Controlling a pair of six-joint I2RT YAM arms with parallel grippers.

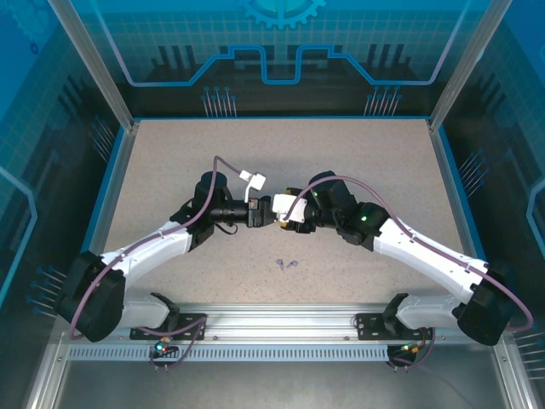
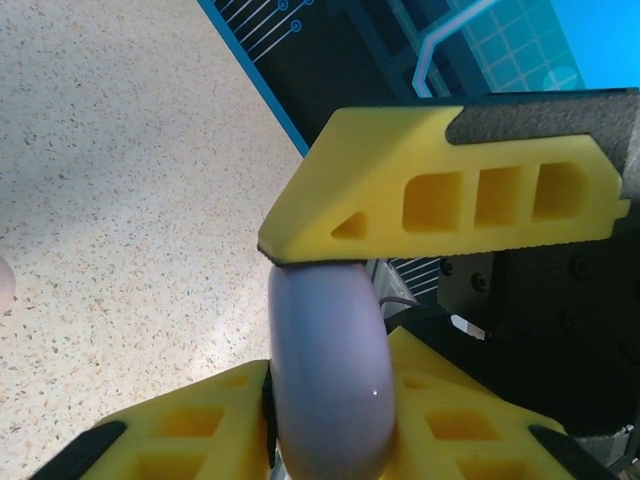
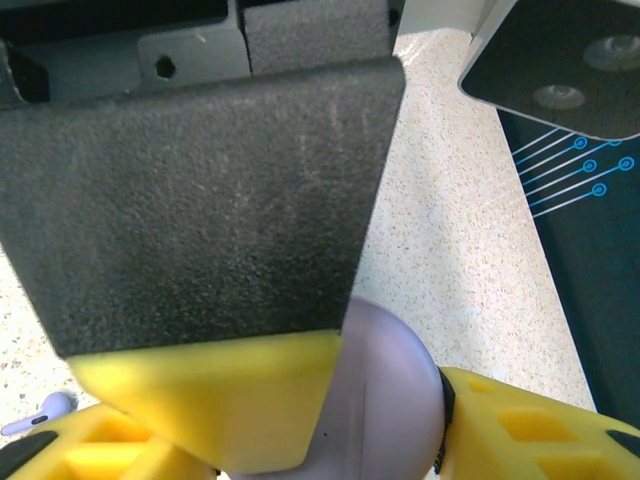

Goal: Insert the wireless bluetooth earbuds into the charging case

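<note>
Over the table (image 1: 170, 162), left pincer (image 1: 264, 213) and right pincer (image 1: 286, 210) both pinch 1 purple case (image 2: 330, 380).

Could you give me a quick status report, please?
Left gripper, right gripper both clamped on rounded lilac plastic charging case. Pair of purple stemmed earbuds loose on speckled tabletop, near side. Nothing seen blocking them.

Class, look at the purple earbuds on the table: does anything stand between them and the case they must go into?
Yes. The purple case is clamped by the left tool and the right tool, whose fingers cover much of it; no opening shows. The earbuds lie apart on the table.
</note>
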